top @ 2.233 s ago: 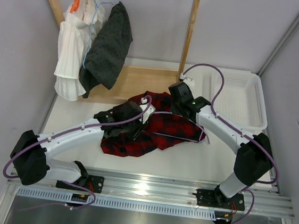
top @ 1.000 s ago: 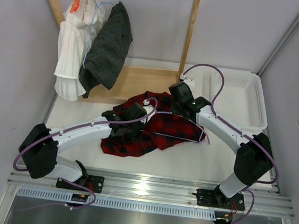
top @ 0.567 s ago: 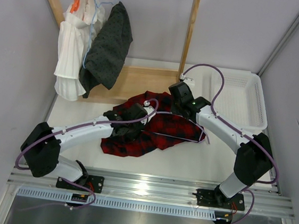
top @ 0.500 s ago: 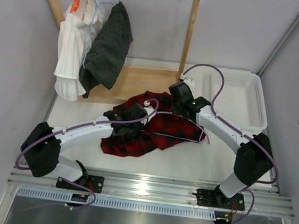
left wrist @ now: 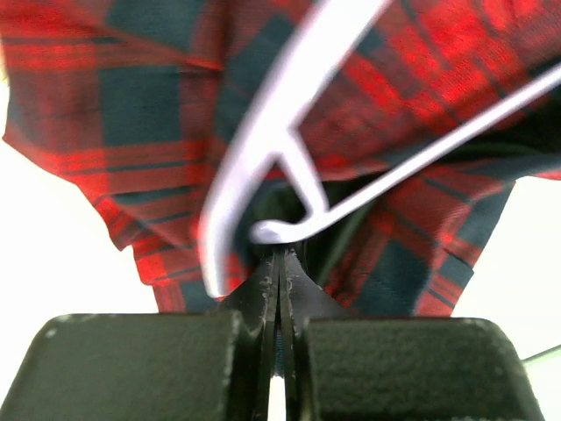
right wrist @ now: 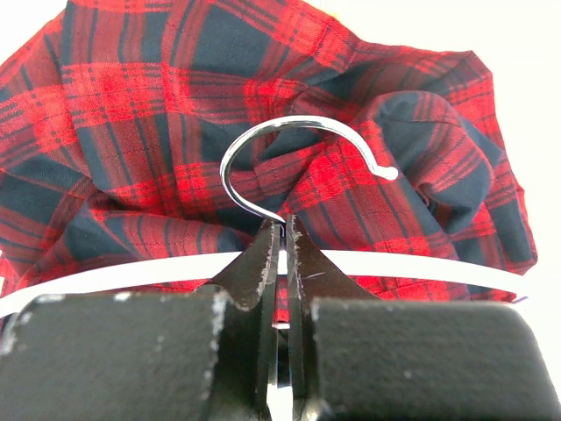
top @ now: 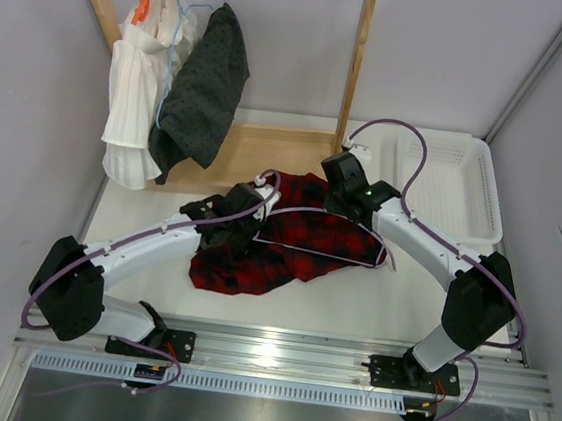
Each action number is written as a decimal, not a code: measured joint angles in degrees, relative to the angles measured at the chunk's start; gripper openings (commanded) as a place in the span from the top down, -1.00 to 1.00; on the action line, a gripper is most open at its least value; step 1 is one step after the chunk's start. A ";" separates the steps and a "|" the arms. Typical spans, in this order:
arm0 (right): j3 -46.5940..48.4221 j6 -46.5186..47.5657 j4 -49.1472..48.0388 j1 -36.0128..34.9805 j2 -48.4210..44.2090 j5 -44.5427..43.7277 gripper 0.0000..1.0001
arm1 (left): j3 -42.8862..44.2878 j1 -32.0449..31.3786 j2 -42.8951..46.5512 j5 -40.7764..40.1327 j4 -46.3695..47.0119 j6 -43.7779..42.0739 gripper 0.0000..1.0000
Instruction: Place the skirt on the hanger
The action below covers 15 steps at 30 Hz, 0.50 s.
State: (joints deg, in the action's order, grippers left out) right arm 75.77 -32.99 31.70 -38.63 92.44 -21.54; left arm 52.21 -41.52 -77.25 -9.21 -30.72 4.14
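Observation:
The red-and-black checked skirt (top: pixel 293 244) lies crumpled on the table between the two arms. Over it lies the thin lilac hanger (top: pixel 313 212). My right gripper (top: pixel 337 204) is shut on the neck of the hanger's metal hook (right wrist: pixel 302 132), just above the pale bar (right wrist: pixel 438 267), with the skirt (right wrist: pixel 131 114) spread behind it. My left gripper (top: pixel 244 229) is at the skirt's left part. Its jaws (left wrist: pixel 280 256) are pressed together on a dark fold of the skirt (left wrist: pixel 131 105). One blurred end of the hanger (left wrist: pixel 272 132) hangs just in front of them.
A wooden rack (top: pixel 354 67) stands at the back left with a white pleated garment (top: pixel 133 105) on an orange hanger and a dark dotted garment (top: pixel 205 87) on a pale blue one. A white basket (top: pixel 487 207) sits at the back right.
The left jaws have closed on the skirt's cloth, and the left wrist has shifted a little back and to the left. The right gripper has kept its hold and has barely moved.

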 measured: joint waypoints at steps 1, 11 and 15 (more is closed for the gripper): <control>0.00 0.00 0.17 0.11 -0.24 0.00 1.00 | -0.04 0.66 0.39 0.07 0.00 0.31 1.00; 0.02 0.00 0.81 0.04 -0.96 0.00 1.00 | -0.81 5.22 3.91 1.05 1.03 3.63 1.00; 0.02 -0.02 1.01 -0.24 -0.96 -0.02 1.00 | -1.05 5.29 4.85 1.90 1.57 3.98 1.00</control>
State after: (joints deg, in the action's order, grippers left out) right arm 75.79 -33.01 32.71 -38.87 91.48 -21.56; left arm 51.16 -36.23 -72.40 -7.31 -29.15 8.12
